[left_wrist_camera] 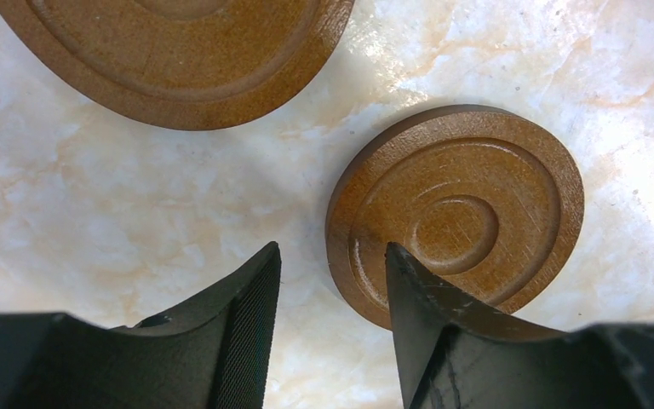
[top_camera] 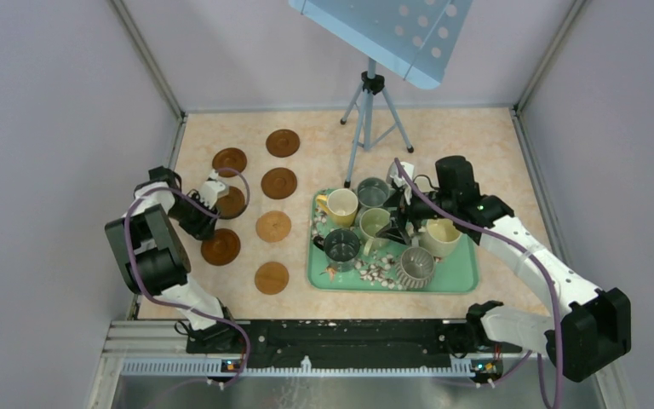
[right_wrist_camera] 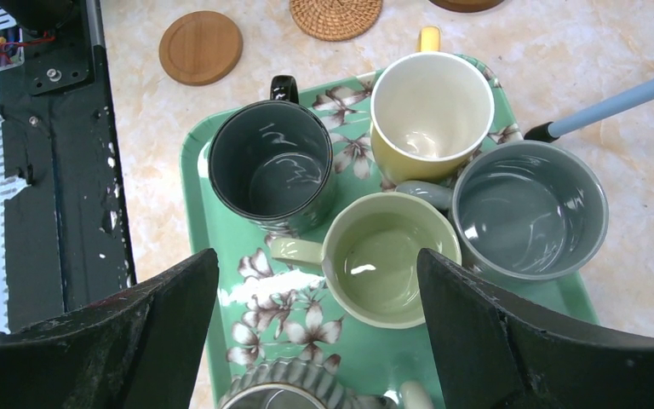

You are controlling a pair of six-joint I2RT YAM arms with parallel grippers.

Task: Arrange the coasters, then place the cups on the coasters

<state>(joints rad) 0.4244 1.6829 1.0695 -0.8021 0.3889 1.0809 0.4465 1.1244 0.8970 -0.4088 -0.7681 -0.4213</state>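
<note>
Seven round brown coasters [top_camera: 278, 182] lie in two rough columns on the left of the table. My left gripper [top_camera: 214, 192] hangs low over the left column, open; in the left wrist view its right fingertip [left_wrist_camera: 409, 281] overlaps the rim of a ringed coaster [left_wrist_camera: 464, 209], and bare table and the coaster's left edge show between the jaws. Several cups stand on the green floral tray [top_camera: 464, 281]: yellow [right_wrist_camera: 430, 106], dark [right_wrist_camera: 271, 166], grey [right_wrist_camera: 528, 209], pale green [right_wrist_camera: 387, 260], ribbed grey [top_camera: 415, 266] and cream [top_camera: 440, 236]. My right gripper [right_wrist_camera: 317, 256] hovers open above the pale green cup.
A tripod [top_camera: 373, 111] carrying a blue perforated panel [top_camera: 392, 30] stands at the back centre, one leg close to the tray's far edge. Walls close in the left, right and back sides. The black mounting rail [top_camera: 341, 341] runs along the near edge.
</note>
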